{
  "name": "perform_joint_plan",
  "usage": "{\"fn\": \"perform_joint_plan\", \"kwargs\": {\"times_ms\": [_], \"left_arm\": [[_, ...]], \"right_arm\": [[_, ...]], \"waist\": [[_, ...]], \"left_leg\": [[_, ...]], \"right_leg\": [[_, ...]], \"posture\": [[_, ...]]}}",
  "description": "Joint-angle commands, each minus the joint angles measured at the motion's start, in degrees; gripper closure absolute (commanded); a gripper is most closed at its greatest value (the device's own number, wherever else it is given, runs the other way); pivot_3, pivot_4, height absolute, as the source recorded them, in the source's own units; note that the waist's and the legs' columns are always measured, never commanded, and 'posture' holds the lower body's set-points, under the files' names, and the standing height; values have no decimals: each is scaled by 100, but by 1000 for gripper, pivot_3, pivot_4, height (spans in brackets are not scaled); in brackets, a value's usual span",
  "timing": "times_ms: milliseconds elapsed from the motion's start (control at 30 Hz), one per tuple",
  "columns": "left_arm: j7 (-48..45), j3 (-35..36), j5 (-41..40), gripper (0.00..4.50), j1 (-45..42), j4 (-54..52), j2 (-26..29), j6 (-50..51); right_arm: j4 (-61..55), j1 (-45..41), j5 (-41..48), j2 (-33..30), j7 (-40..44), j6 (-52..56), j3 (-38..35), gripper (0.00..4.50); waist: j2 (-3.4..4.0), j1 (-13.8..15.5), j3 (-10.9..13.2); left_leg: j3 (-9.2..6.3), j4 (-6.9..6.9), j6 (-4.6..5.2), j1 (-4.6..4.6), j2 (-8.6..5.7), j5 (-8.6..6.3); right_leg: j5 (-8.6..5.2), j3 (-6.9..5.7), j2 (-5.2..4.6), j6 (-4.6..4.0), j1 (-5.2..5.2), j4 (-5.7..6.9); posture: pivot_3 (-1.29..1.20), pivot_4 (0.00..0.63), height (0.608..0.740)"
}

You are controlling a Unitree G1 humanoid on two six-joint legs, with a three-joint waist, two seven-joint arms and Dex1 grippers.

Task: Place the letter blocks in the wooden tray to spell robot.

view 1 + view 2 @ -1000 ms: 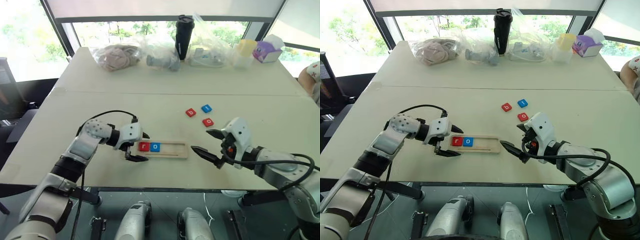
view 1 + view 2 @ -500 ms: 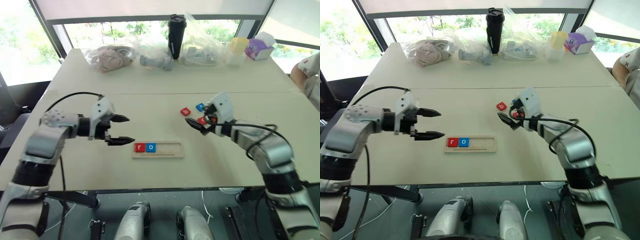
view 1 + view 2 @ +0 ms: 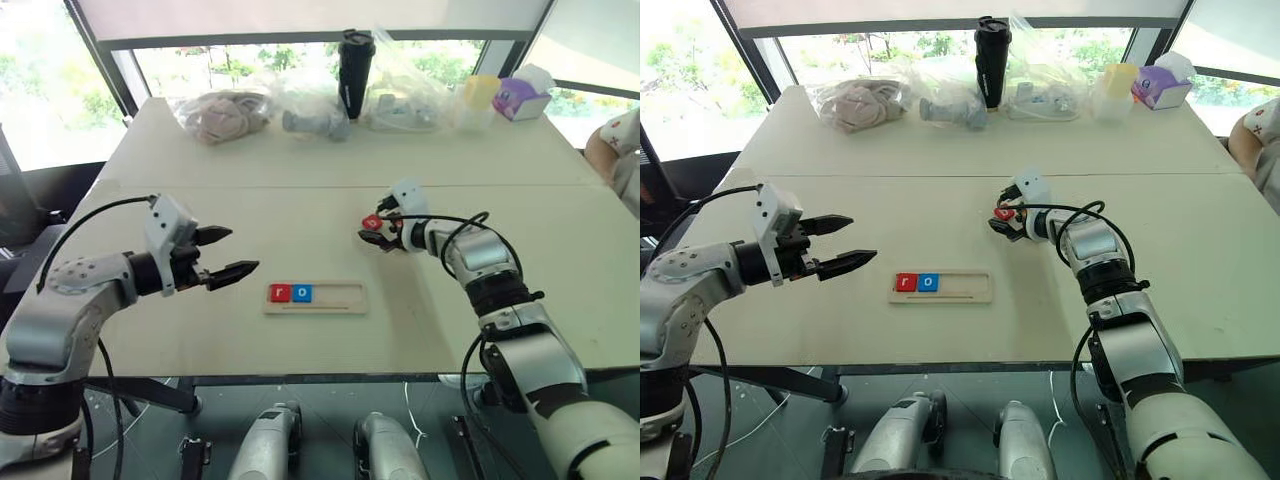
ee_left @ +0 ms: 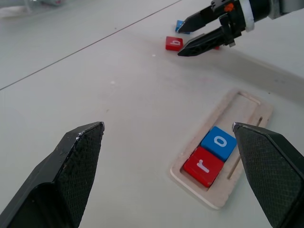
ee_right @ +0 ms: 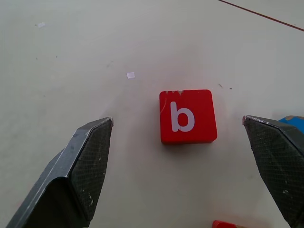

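Hovering wide open and empty over the red b block (image 5: 187, 116) on the worktop (image 3: 300, 200), the right hand (image 3: 1002, 220) could nudge neighbouring tiles, while the left hand (image 3: 228, 254), open and empty, waits beside the wooden tray (image 3: 340, 299).

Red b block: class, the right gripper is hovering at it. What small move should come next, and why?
Probably lower the open right gripper and close on the red b block: it lies between the fingers, and the wooden tray holds only r and o.
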Motion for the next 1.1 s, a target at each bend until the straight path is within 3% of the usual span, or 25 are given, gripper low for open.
{"fn": "perform_joint_plan", "kwargs": {"times_ms": [33, 100, 200, 267, 367, 467, 533, 700, 800, 867, 967, 1100], "left_arm": [[200, 210, -189, 22, 25, -252, 14, 2], [268, 159, -170, 22, 85, -244, 59, -38], [323, 111, -142, 0, 121, -218, 118, -90], [345, 109, -171, 0, 119, -227, 139, -87], [374, 66, -186, 0, 80, -216, 150, -91], [375, -91, -237, 0, -53, -236, 75, -100], [377, -238, -257, 0, -152, -272, 19, -100], [322, -650, -269, 0, -119, -449, -47, -119], [253, -986, -113, 0, -156, -457, -37, -270], [218, -1124, -114, 0, -262, -425, -52, -300], [141, -1295, -117, 0, -435, -357, -105, -335], [30, -1501, -49, 0, -670, -179, -197, -446]], "right_arm": [[372, -353, -122, 216, -71, -133, -144, 0], [678, -489, -192, 350, -147, -225, -200, 0], [977, -599, -314, 468, -194, -361, -211, 878], [1059, -632, -358, 505, -196, -409, -237, 2016], [1050, -638, -419, 513, -192, -415, -263, 3340], [512, -432, -737, 306, -248, -275, -15, 3327], [-551, -80, -762, 81, -239, 110, -26, 3327], [-3876, 963, -312, -150, -653, 2016, -962, 3327], [-5806, 1409, -203, 579, -1293, 4372, -2058, 3327], [-6836, 1793, -415, 1001, -1658, 5443, -2289, 3327], [-7727, 2439, -553, 1526, -2108, 5870, -2337, 3327], [-8085, 2950, -717, 1951, -2565, 5870, -2291, 3327]], "waist": [[0, -11, 0], [1, -21, -1], [1, -29, -1], [1, -24, -1], [1, -18, -1], [1, 0, -1], [2, 38, 0], [2, 30, 0], [2, 21, -2], [0, 25, -6], [2, 28, -6], [5, 18, -5]], "left_leg": [[0, -3, -1, 10, 1, 0], [0, -5, -1, 12, 1, 0], [1, -9, -3, 11, 0, 1], [2, -15, -7, 11, 0, 3], [2, -20, -10, 11, 0, 4], [2, -23, -12, 11, 0, 6], [2, -24, -13, 9, 0, 6], [5, -32, -13, -17, -4, 6], [6, -51, -19, -28, -3, 11], [6, -68, -30, -21, 1, 19], [6, -83, -38, -8, 3, 23], [8, -83, -39, -5, 2, 23]], "right_leg": [[-7, 1, 1, -13, -2, 0], [-7, 3, 1, -13, -4, 0], [-5, 5, 2, -9, -8, 0], [1, 5, 2, 1, -10, -1], [1, 6, 2, 1, -12, -2], [1, 6, 2, 0, -15, -1], [-3, 6, 1, -5, -19, -1], [2, 14, -4, 4, -47, -4], [2, 16, -3, 3, -46, 2], [0, 17, 1, -1, -49, 4], [-18, 16, 1, -33, -48, 7], [-19, 18, 0, -39, -58, -6]], "posture": [[0, 150, 740], [0, 150, 740], [0, 150, 740], [0, 150, 740], [0, 150, 740], [0, 150, 740], [0, 150, 740], [0, 150, 740], [0, 150, 740], [0, 150, 740], [0, 150, 740], [0, 150, 740]]}}
